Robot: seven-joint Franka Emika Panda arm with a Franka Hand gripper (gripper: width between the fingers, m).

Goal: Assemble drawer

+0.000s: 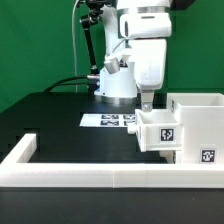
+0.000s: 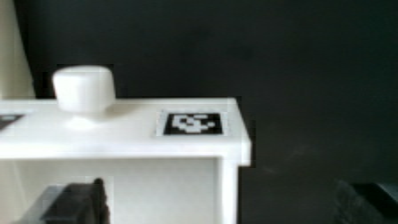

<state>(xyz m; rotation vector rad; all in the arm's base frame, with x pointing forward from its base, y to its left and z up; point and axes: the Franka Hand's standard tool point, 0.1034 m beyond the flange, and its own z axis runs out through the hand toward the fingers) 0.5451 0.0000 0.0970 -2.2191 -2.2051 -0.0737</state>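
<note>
Gripper [image 1: 147, 103] hangs just above the small tray [image 1: 158, 130]; wrist view shows its fingers [image 2: 75, 203] spread wide, holding nothing. Tray sits partway into the housing [image 1: 198, 125] at the exterior view's right, near the marker board [image 1: 108, 121]. Likely light, rigid, slick plastic; best pinched across a thin wall or the knob [image 2: 84, 90].

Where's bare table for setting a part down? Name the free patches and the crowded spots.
Free: the black table between the long low white rail and the flat marker board. Crowded: the exterior view's right, where the gripper hangs over the small white tagged tray against the taller white boxy housing.
</note>
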